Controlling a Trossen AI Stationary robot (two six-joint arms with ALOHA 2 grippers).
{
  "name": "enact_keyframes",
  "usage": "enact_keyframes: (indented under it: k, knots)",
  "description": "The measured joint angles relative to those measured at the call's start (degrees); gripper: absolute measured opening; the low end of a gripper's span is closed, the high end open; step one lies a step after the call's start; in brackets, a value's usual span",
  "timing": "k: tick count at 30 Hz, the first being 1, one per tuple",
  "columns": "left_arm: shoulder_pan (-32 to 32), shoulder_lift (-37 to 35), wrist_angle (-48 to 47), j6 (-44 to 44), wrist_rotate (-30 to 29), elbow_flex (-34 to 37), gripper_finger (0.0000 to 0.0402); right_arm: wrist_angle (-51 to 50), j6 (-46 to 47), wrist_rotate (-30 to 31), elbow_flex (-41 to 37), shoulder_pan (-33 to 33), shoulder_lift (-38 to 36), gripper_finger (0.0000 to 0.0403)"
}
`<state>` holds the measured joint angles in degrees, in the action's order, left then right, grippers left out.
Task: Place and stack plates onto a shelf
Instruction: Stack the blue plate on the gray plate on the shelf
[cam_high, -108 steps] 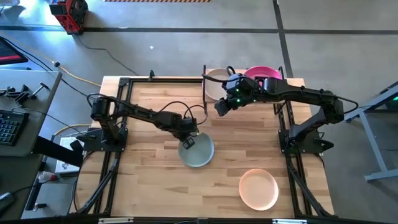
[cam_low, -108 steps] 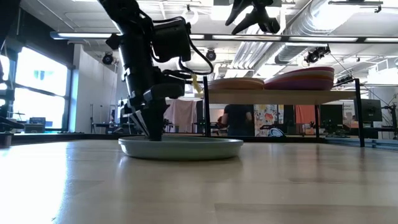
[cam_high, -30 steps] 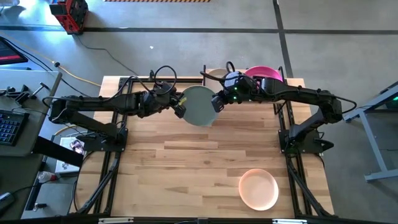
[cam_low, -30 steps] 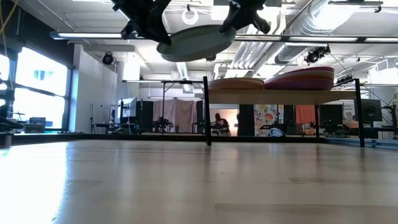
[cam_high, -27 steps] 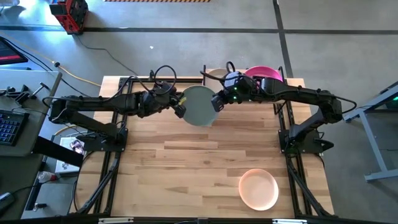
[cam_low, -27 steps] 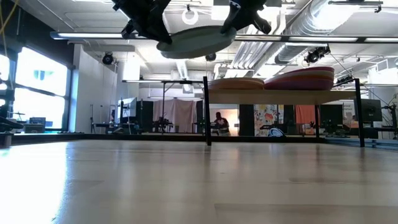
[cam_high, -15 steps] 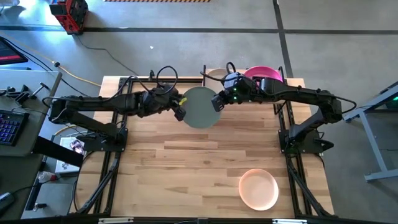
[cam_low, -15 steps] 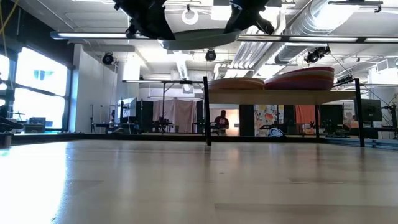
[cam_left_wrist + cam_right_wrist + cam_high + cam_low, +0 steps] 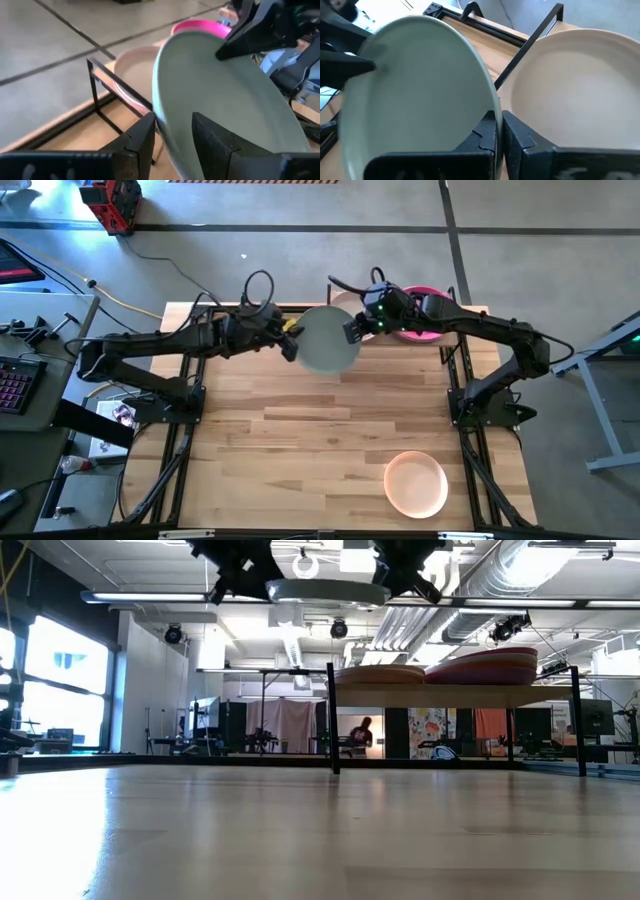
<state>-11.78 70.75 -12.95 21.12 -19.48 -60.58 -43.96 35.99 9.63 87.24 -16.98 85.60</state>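
Grey-teal plate [image 9: 327,350]: held aloft, left gripper [image 9: 291,345] part open around the rim and right gripper [image 9: 352,331] clamping opposite rim, beside shelf [image 9: 455,691].

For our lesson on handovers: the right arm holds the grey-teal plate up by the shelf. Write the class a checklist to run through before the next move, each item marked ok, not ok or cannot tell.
1. Right hand shut on the grey-teal plate rim: ok.
2. Left hand part open around the opposite rim: ok.
3. Plate level: ok in the low view.
4. Plate higher than the stacks on the shelf: ok.
5. Cream plate on the shelf free to receive it: ok.
6. Plate clear of the shelf's black upright: cannot tell.
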Motion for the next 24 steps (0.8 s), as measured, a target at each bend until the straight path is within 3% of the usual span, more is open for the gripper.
enact_keyframes:
  k: [13,24]
  knots:
    - [-3.3,-1.9,2.2,-3.3,-0.1,0.0,0.0118,-0.3,-6.0,-2.7,0.0,-8.9,-0.3,0.0000]
    - [-3.6,-2.2,2.1,-6.4,-0.5,0.0,0.0118,-0.4,-13.1,-14.9,0.0,-23.9,-0.6,0.0000]
